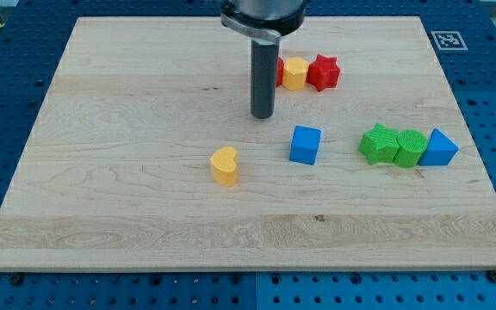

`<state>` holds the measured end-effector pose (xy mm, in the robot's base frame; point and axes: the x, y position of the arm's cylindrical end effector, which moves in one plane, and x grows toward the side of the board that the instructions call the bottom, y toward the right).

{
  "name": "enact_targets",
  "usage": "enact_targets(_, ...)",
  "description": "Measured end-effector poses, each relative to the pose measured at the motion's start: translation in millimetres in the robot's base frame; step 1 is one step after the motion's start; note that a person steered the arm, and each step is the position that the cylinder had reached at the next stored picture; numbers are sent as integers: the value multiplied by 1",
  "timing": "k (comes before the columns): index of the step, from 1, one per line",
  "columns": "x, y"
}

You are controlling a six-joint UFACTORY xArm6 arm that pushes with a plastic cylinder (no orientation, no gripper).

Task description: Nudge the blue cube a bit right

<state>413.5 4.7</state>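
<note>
With no gripper on the arm, my tip (263, 116) stands up-left of the blue cube (305, 145) near the table (102, 215) centre, so I should drop to its left face, then push briefly toward the right edge.

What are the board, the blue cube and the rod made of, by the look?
Board: light wood, matte, with visible grain and plank seams. Blue cube: probably plastic, possibly 3D-printed; uniform colour, soft sheen. Rod: dark, smooth, slightly glossy, metal or plastic, can't tell. My tip sits above-left of the cube, apart from it.
</note>
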Motion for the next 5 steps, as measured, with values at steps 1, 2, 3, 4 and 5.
enact_targets(1, 4, -10)
enact_targets(2, 4, -10)
enact_targets(3, 8, -16)
enact_targets(4, 16, -27)
enact_targets(5, 29, -27)
